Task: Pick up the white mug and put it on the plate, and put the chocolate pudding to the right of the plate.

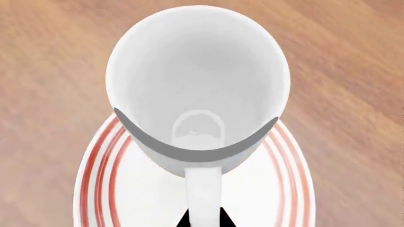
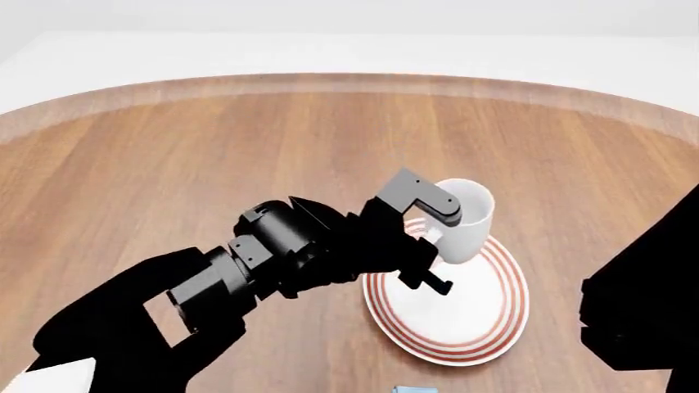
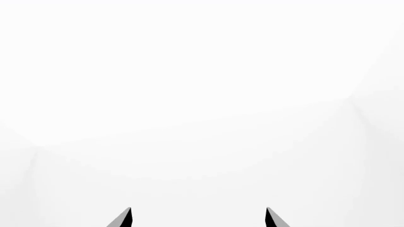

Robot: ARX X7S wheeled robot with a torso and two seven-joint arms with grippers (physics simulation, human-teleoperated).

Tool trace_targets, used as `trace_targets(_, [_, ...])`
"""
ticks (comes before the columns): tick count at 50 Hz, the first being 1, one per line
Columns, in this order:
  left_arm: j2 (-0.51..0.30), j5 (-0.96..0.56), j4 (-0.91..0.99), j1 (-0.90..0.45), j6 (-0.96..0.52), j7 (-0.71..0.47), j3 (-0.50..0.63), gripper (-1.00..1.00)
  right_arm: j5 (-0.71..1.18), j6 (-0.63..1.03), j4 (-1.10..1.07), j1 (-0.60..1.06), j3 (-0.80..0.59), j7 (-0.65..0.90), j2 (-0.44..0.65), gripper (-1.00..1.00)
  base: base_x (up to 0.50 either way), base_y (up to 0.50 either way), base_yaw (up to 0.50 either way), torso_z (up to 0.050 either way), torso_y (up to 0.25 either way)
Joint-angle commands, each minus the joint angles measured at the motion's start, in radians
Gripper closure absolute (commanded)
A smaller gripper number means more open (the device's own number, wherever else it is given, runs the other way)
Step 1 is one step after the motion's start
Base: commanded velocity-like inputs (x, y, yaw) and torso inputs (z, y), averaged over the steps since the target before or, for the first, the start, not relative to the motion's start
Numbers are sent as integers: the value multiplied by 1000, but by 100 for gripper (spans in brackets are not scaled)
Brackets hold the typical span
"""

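Note:
The white mug (image 1: 196, 80) hangs tilted over the far part of the plate (image 1: 281, 189), a round white plate with red rings. My left gripper (image 1: 203, 218) is shut on the mug's loop handle, one dark fingertip on each side of it. In the head view the mug (image 2: 467, 223) sits at the plate's (image 2: 480, 315) far rim, with the left gripper (image 2: 430, 239) at its near left side; whether its base touches the plate I cannot tell. Only a light blue sliver of the chocolate pudding (image 2: 413, 388) shows, near the plate's front. My right gripper (image 3: 198, 216) is open, facing blank white.
The round wooden table (image 2: 218, 155) reaches to a curved far edge. My left arm (image 2: 218, 286) lies across the near left of the table. The right arm (image 2: 644, 311) is a dark mass at the right border, beside the plate.

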Motion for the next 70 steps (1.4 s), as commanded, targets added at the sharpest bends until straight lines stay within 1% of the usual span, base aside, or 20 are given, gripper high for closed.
trace_targets(1, [23,-117,-12,-16,63,-13,97,100,-19,-5,9,1,20,-22,-18,-100,0,0,0,0,0])
trace_targets(4, [24,-156,-25,-26,88,-20,146,100,-18,-4,5,-1,21,-21,-16,-100,0,0,0,0,0])
trace_targets(9, [24,-197,-21,-36,110,-35,194,100,-21,-7,6,-4,18,-21,-17,-100,0,0,0,0,0])
trace_targets(19, [24,-237,-26,-37,143,-43,244,100,-19,-11,10,-6,17,-19,-16,-100,0,0,0,0,0])
trace_targets(25, [24,-247,-27,-31,147,-43,254,100,-17,-13,13,-6,15,-18,-15,-100,0,0,0,0,0])
trace_targets(32, [24,-264,-12,-52,129,-41,254,100,-16,-17,18,-7,12,-18,-16,-100,0,0,0,0,0])
trace_targets(33, [24,-241,0,-60,126,-43,265,100,-16,-18,19,-7,11,-18,-16,-100,0,0,0,0,0])
trace_targets(34, [24,-262,-1,-65,114,-49,254,100,-15,-17,18,-6,11,-18,-15,-100,0,0,0,0,0])
trace_targets(40, [24,-249,13,-79,97,-58,257,100,-11,-21,22,-8,12,-17,-14,-100,0,0,0,0,0])
trace_targets(70, [24,-241,-29,-22,106,-56,255,100,-13,-35,34,-15,4,-14,-13,-100,0,0,0,0,0])
